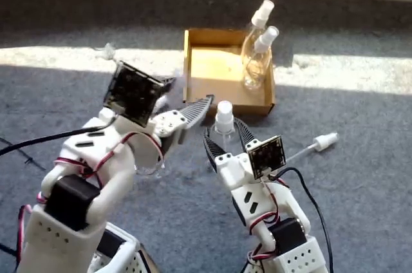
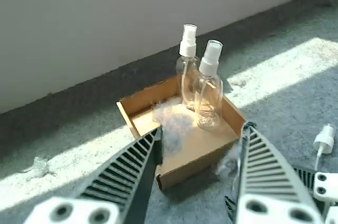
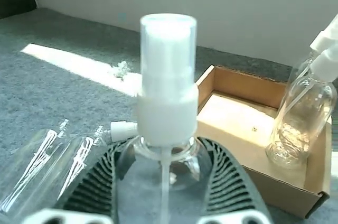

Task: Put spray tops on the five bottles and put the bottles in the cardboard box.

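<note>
Now capped bottle pinched by right claw, just beside cardboard box. Left claw spread wide, nothing held. If swung in fast, two standing bottles could be knocked over.

1. Cardboard box, upper centre: left half bare, two capped bottles stand in its right half.
2. Its near wall rises just beyond the bottle in the right gripper.
3. Loose spray top lies on carpet, right of centre.
</note>
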### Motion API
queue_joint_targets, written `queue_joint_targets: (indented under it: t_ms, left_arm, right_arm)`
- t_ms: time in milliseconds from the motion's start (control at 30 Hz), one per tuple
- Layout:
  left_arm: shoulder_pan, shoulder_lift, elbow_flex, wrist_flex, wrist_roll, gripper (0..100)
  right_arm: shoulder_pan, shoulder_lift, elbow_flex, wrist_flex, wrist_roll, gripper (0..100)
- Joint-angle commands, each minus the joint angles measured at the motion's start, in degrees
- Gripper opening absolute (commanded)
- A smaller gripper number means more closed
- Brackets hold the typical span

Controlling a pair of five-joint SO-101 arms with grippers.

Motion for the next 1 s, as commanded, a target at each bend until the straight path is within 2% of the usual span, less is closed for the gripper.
queue_joint_targets:
  t_ms: [0, 133, 233, 367, 500, 667, 767, 967]
  left_arm:
    - [-7.4, -1.7, -4.7, 3.9, -0.3, 23]
    - [-11.3, -1.6, 1.4, 6.3, -0.3, 23]
    - [-12.4, -1.8, 9.1, 6.0, -0.3, 23]
    - [-12.5, -1.8, 18.6, -0.4, -0.3, 23]
    - [-12.6, -1.8, 25.3, -6.4, -0.3, 23]
    - [-12.6, -1.8, 31.1, -9.8, -0.2, 23]
    - [-12.6, -1.8, 32.7, -11.9, -0.2, 23]
    - [-12.5, -1.8, 33.5, -12.9, -0.2, 23]
  right_arm:
    - [5.9, -1.0, -1.1, -6.8, -0.7, 0.4]
    - [15.3, -1.0, -1.6, -15.7, -0.7, 0.4]
    - [18.3, -0.2, -3.8, -22.5, -0.4, 0.4]
    - [18.3, 8.3, -6.4, -29.6, -0.4, 0.4]
    - [18.4, 24.7, -13.8, -35.9, -0.4, 0.4]
    - [18.2, 48.1, -27.7, -40.5, -0.7, 0.4]
    - [18.2, 58.9, -33.1, -48.0, -0.4, 0.4]
    - [18.4, 71.7, -31.9, -60.8, -0.6, 0.4]
